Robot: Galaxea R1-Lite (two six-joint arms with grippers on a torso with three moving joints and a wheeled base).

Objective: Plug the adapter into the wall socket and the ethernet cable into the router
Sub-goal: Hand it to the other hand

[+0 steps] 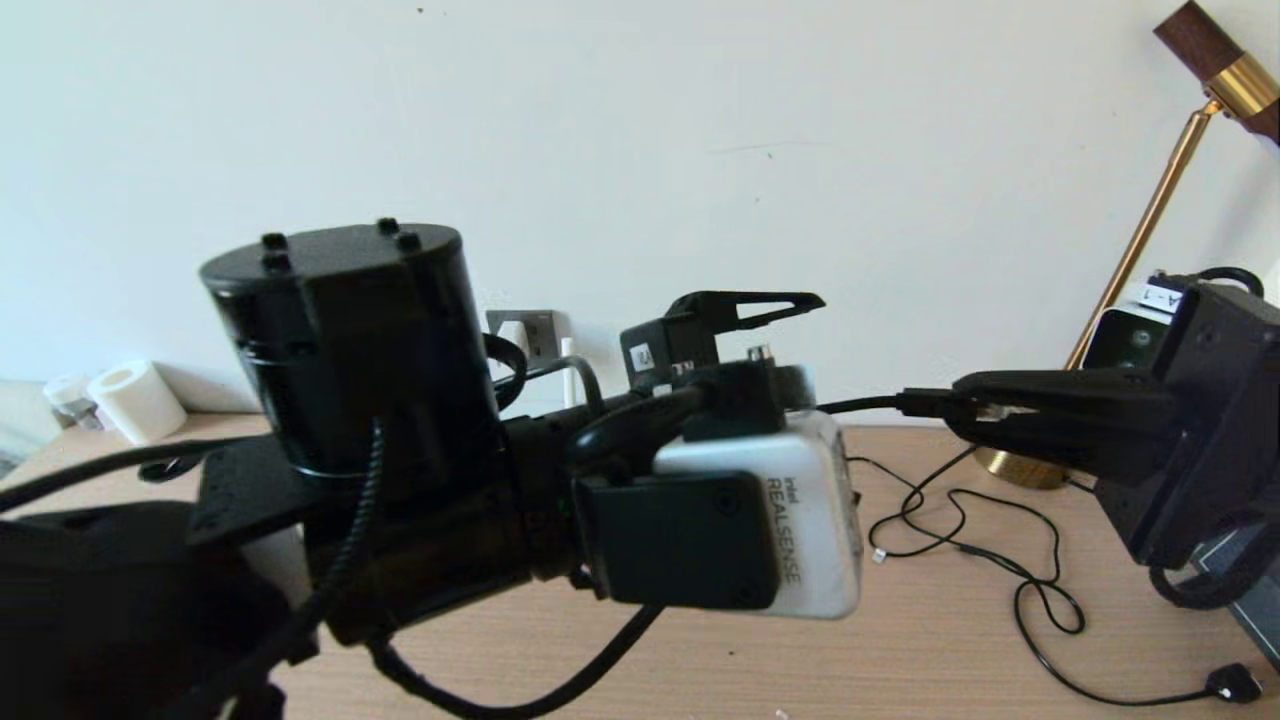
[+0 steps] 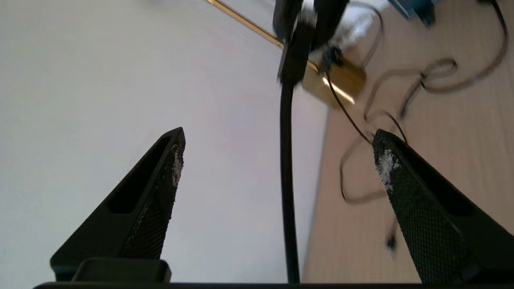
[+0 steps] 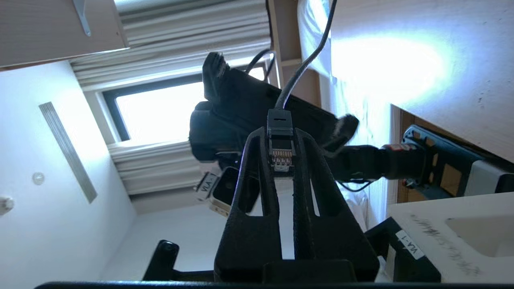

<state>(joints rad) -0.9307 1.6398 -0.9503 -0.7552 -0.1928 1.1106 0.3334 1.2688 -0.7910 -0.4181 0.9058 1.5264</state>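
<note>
- The pale wooden counter (image 1: 930, 640) runs along a white wall, with thin black cords looped on its right part.
- The left hand (image 2: 277, 140) hangs above the counter, fingers spread wide, gripping nothing.
- The right hand (image 1: 965, 415), at the right, is clamped on the ethernet cable (image 3: 280, 136): thick black round cable, black boot, clear plug tip with gold contacts.
- The dark grey square wall socket (image 1: 540, 335) sits on the far wall with something white at it.
</note>
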